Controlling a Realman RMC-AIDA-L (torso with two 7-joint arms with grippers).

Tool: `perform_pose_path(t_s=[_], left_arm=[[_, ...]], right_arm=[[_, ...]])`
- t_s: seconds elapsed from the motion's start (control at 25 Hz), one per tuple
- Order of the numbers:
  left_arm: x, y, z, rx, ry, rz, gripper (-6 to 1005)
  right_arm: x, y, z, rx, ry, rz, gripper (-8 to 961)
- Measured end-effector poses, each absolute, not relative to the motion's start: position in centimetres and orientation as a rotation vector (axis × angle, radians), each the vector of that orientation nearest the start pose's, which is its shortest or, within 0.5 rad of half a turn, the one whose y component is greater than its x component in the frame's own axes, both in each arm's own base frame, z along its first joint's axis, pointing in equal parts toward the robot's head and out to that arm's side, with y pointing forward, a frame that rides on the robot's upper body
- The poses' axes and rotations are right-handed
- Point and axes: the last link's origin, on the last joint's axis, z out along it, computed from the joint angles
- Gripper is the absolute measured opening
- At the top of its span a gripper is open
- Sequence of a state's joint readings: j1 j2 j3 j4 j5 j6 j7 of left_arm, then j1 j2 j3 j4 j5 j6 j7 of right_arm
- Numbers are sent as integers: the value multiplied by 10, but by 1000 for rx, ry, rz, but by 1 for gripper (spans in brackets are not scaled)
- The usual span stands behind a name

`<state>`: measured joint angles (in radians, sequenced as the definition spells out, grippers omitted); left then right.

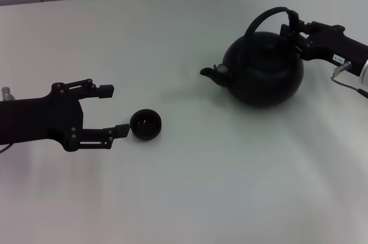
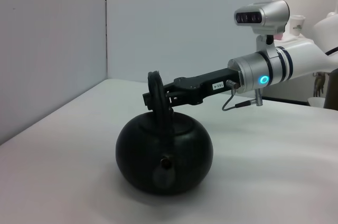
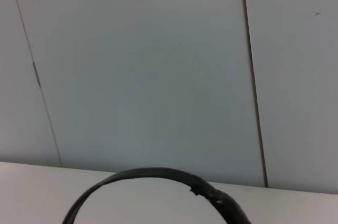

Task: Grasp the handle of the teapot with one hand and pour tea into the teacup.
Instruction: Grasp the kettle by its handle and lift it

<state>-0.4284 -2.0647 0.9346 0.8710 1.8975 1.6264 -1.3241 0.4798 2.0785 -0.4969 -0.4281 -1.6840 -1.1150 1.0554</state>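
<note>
Even, diffuse overhead light; soft faint shadow under teapot (image 1: 264, 68); white table (image 1: 190, 198) slightly washed out; all views mildly soft, handle (image 3: 158, 182) blurred close-up

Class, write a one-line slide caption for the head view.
Right gripper at the arched handle of the round matte black teapot; open left gripper beside the tiny black teacup.

Matte black teapot (image 1: 265, 71), black teacup (image 1: 145, 124) and black pincers on a plain white table (image 1: 190, 192).
</note>
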Motion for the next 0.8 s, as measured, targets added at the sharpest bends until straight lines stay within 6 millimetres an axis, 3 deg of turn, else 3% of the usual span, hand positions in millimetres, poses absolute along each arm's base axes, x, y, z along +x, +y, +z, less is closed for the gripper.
perform_pose_path(t_s=[0.24, 0.8], left_arm=[[-247, 312, 10, -2870, -285, -600, 864], [-245, 314, 10, -2869, -278, -603, 863]], right_arm=[[332, 359, 16, -2052, 745, 652, 111], [332, 362, 17, -2047, 744, 643, 98]])
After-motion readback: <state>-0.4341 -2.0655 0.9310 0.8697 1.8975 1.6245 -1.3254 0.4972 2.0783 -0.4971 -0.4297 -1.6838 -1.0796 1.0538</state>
